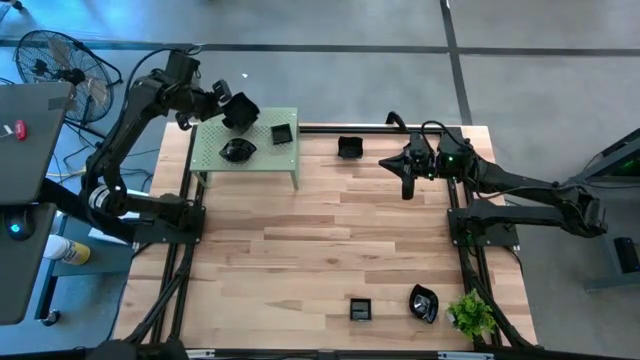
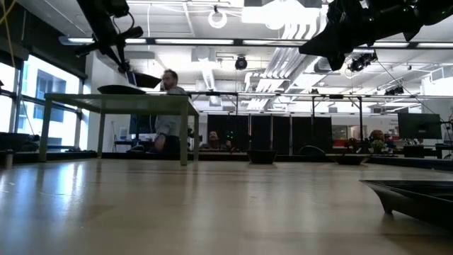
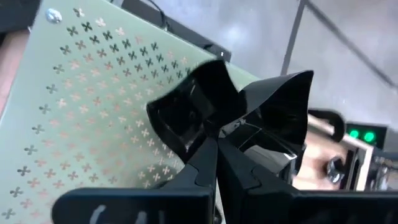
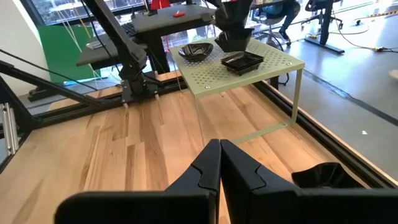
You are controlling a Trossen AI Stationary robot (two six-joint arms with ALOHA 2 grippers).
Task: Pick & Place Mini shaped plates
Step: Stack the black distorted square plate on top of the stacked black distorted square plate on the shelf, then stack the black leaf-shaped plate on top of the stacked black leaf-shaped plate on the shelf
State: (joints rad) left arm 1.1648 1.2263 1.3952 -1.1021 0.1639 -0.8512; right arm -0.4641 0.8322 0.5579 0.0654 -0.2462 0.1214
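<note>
Hiding claw (image 1: pixel 228 108) tips, gripped black plate (image 3: pixel 230 112)

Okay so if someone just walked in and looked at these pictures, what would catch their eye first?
Probably the left gripper, shut on a glossy black dish with upturned corners above the pale green perforated metal stand at the table's far left. Two more black dishes already sit on that stand, a leaf-like one and a square one. The right gripper hangs shut and empty.

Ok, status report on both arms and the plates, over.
Left tool shut on a black plate above the green perforated stand. Right tool shut, empty, above the table. Nothing in the way.
</note>
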